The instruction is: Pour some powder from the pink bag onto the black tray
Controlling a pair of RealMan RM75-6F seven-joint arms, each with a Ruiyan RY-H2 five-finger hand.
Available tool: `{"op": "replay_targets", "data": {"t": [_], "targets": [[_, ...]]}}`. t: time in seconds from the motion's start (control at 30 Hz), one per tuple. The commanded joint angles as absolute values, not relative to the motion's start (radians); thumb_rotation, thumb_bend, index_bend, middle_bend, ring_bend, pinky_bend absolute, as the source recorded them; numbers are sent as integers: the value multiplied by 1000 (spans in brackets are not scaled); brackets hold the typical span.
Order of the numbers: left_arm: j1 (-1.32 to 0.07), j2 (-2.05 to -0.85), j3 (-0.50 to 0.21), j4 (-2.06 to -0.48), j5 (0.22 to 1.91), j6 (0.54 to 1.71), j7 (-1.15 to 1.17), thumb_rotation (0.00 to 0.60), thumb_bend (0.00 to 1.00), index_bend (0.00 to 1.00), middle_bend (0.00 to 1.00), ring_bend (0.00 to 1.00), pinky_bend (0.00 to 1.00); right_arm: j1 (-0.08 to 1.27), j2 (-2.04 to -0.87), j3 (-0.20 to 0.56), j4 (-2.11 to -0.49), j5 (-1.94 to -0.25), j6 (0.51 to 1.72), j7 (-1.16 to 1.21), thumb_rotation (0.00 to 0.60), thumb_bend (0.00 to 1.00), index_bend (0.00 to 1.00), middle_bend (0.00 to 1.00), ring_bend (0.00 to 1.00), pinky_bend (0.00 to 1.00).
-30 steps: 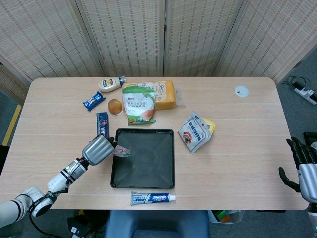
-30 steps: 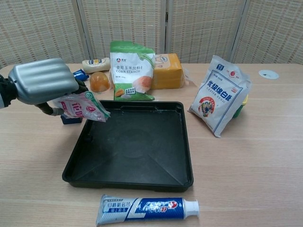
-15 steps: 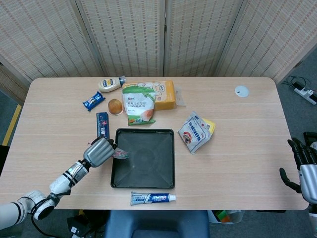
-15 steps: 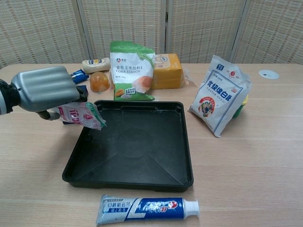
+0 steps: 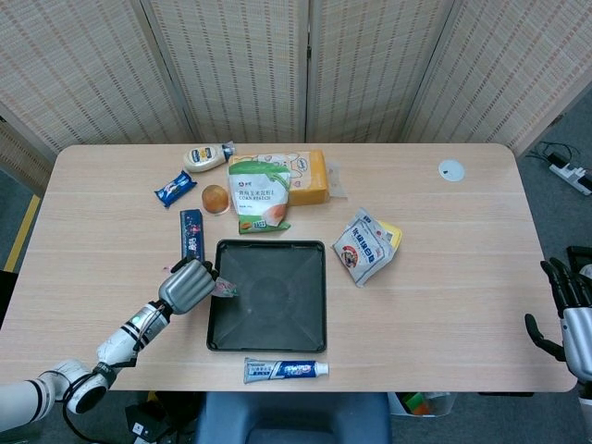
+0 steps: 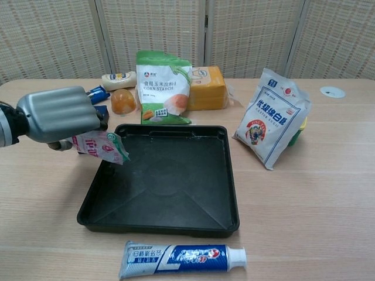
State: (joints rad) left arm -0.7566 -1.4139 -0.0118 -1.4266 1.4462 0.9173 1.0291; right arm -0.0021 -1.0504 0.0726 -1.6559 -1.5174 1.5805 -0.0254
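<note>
Left hand (image 6: 55,114) grips the pink bag (image 6: 99,145), fingers curled over its top; the bag hangs tilted, its lower corner pointing down over the left edge of the black tray (image 6: 170,216). In the head view the same hand (image 5: 188,285) sits at the tray's left rim (image 5: 219,314), the bag (image 5: 223,289) poking out just over the rim. No powder can be made out on the tray floor. Right hand (image 5: 569,310) is at the right edge of the head view, off the tabletop (image 5: 444,277), fingers apart and holding nothing. Behind the tray stands a green starch bag (image 6: 163,88), with an orange block (image 6: 208,88) just beside it and an orange jelly cup (image 6: 122,101) to its left. A white sugar bag (image 6: 272,120) stands right of the tray, apart from it. A toothpaste tube (image 6: 181,257) lies in front of the tray's near edge.
</note>
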Motion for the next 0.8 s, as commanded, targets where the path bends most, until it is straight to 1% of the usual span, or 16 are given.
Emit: {"op": "replay_targets", "data": {"t": [0.03,0.53,0.67,0.8], "targets": [[-757,-1420,-12,-1440,1424,919,1078,600,747,659,726,736,800,-3,-1051,72,-1655,-1517,1580,-24,548,421,0,103,143,133],[-759,-1439,-6,-1474,1324,931,1262,600,746,658,726,733,799,-4,-1056,73,-1647,-1512,1578,-26,549,421,0,103,142,133],[-758,-1442,-10,-1495,1302,935,1231,600,745,658,726,733,800,-5,-1058,73,-1644,-1510,1578,-23,546,421,0,103,143,133],[-758,-1440,-13,-1480,1329,953,1155,600,745,657,726,730,800,-8,-1059,73,-1641,-1506,1580,-20,547,421,0,103,143,133]]}}
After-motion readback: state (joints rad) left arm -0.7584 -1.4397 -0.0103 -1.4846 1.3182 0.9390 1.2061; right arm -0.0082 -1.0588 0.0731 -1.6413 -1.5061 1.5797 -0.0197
